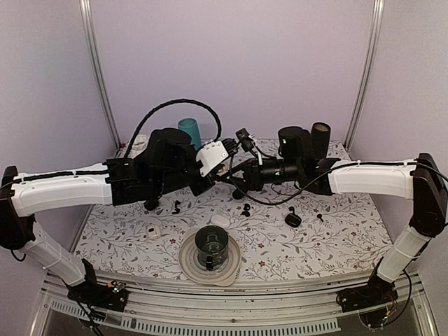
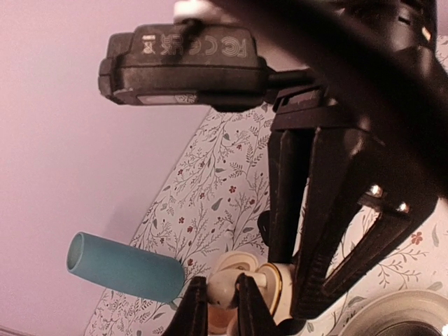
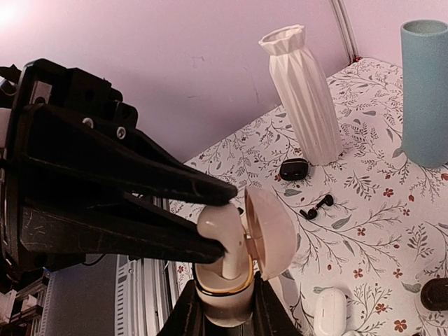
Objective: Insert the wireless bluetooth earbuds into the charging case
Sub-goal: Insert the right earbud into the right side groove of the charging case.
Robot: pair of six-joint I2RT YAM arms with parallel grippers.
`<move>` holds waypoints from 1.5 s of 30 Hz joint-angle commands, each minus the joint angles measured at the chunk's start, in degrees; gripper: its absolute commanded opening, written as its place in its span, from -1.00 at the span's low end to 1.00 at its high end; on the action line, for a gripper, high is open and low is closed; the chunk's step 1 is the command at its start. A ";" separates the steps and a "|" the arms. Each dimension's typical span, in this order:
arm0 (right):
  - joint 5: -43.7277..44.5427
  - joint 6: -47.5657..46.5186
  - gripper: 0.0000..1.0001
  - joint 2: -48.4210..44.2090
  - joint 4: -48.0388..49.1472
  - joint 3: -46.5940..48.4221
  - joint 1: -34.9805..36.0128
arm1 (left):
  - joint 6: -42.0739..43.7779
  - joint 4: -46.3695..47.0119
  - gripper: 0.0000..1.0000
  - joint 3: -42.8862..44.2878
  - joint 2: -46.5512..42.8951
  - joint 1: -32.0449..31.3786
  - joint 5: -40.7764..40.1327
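My left gripper is shut on a cream earbud, gripping its rounded head. My right gripper is shut on the base of a cream charging case whose lid stands open. The earbud has its stem down inside the case's gold-rimmed opening, with the left gripper still round its head. Both grippers meet above the middle back of the table. Tiny black earbuds lie loose on the table.
A black case, a white case and another small white case lie on the floral table. A plate with a black cup sits at the front. A teal cup, white vase and dark cylinder stand at the back.
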 commanded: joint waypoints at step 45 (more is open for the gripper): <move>1.94 -3.42 -0.91 -6.89 8.55 -0.32 0.88 | 0.83 0.30 -0.65 0.29 -2.81 -1.85 5.19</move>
